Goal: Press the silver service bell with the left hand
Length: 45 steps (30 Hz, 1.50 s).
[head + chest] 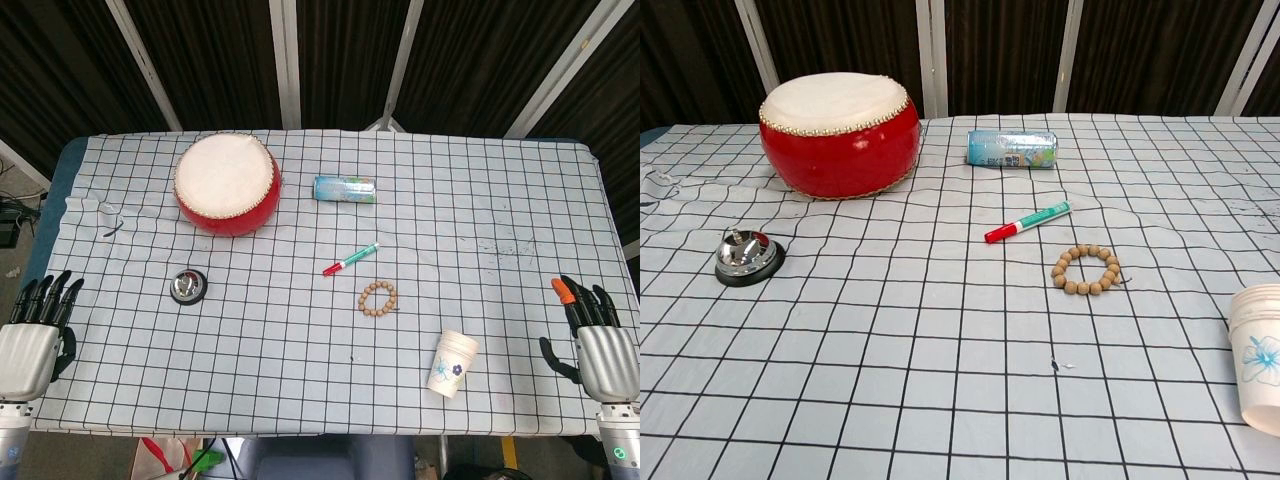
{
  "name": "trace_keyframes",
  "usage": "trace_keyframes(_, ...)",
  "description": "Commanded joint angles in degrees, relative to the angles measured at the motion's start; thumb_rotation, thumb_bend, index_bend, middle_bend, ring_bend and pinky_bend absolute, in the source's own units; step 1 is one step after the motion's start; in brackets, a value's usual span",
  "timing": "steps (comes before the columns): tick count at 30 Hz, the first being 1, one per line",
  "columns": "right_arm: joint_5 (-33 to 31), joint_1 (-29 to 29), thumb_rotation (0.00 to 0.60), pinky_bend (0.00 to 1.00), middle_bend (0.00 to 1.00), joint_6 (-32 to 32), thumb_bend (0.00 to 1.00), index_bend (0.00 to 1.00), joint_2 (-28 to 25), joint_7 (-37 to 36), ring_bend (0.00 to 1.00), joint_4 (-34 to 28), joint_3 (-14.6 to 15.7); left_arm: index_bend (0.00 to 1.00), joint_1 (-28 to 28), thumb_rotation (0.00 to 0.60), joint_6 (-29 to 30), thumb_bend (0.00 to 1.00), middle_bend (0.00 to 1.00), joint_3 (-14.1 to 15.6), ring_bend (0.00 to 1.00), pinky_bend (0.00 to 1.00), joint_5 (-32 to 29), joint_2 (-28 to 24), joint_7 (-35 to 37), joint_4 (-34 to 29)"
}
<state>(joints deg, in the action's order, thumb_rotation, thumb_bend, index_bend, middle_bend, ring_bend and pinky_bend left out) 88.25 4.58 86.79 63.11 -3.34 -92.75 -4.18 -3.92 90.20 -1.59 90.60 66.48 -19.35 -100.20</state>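
The silver service bell (188, 287) on its black base sits on the checked cloth at the left-middle; the chest view shows the bell (747, 256) at its left side. My left hand (36, 335) hovers over the table's front left corner, well left of and nearer than the bell, fingers straight and apart, holding nothing. My right hand (596, 338) hovers over the front right corner with fingers extended, holding nothing. Neither hand appears in the chest view.
A red drum (227, 183) stands behind the bell. A can (344, 189) lies on its side at centre back. A red-capped marker (350, 259), a bead bracelet (378, 299) and a paper cup (453, 365) lie toward the right.
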Motion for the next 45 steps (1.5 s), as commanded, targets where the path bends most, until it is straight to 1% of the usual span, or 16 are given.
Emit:
trace_keyframes(1, -0.1, 0.1, 0.600, 0.04, 0.08, -0.2, 0.40, 0.04, 0.0, 0.0, 0.12, 0.0, 0.0, 0.00, 0.0, 0.600, -0.1, 1.00, 0.00, 0.0, 0.00, 0.00, 0.0, 0.0, 0.0, 0.0)
trace_keyframes(13, -0.1, -0.2, 0.600, 0.04, 0.08, 0.3, 0.40, 0.04, -0.4, -0.7, 0.12, -0.2, -0.1, 0.00, -0.3, 0.600, -1.1, 1.00, 0.00, 0.3, 0.00, 0.00, 0.3, 0.4, -0.8, -0.1)
trace_keyframes(18, -0.4, -0.1, 0.600, 0.04, 0.08, -0.3, 0.40, 0.04, -0.3, -0.5, 0.12, 0.1, 0.1, 0.00, -0.9, 0.600, -2.9, 1.00, 0.00, 0.2, 0.00, 0.00, -0.8, 0.8, -1.0, 0.3)
trace_keyframes(24, -0.2, -0.2, 0.600, 0.04, 0.08, 0.0, 0.40, 0.04, -0.5, -0.6, 0.12, 0.0, 0.2, 0.00, -2.8, 0.600, -6.9, 1.00, 0.00, -0.1, 0.00, 0.00, -2.8, 2.0, -1.6, 1.4)
trace_keyframes(27, -0.4, -0.1, 0.600, 0.04, 0.08, -0.4, 0.40, 0.04, -0.4, -0.6, 0.12, 0.0, 0.2, 0.00, -4.2, 0.600, -10.0, 1.00, 0.00, -0.6, 0.00, 0.00, -5.2, 3.6, -3.9, 3.3)
trace_keyframes(30, -0.6, -0.1, 0.600, 0.04, 0.08, -0.6, 0.40, 0.04, -0.4, -0.6, 0.12, 0.0, 0.2, 0.00, -6.1, 0.600, -13.6, 1.00, 0.00, -1.1, 0.00, 0.00, -7.0, 5.5, -4.6, 5.3)
trace_keyframes(35, -1.0, 0.1, 0.600, 0.04, 0.08, -1.2, 0.40, 0.04, -0.2, -0.1, 0.12, 0.1, 0.2, 0.00, -9.9, 0.600, -18.0, 1.00, 0.00, -3.4, 0.00, 0.00, -9.4, 9.5, -4.2, 10.6)
trace_keyframes(39, -1.3, 0.3, 0.600, 0.04, 0.08, -1.7, 0.40, 0.04, 0.0, 0.5, 0.12, 0.1, 0.1, 0.00, -13.1, 0.600, -21.4, 1.00, 0.00, -4.7, 0.00, 0.00, -10.0, 12.7, -4.4, 14.9)
trace_keyframes(45, -1.4, 0.5, 0.600, 0.04, 0.08, -2.1, 0.40, 0.04, 0.2, 1.0, 0.12, 0.1, 0.2, 0.00, -16.5, 0.600, -23.5, 1.00, 0.00, -5.6, 0.00, 0.00, -9.5, 17.1, -3.9, 19.4)
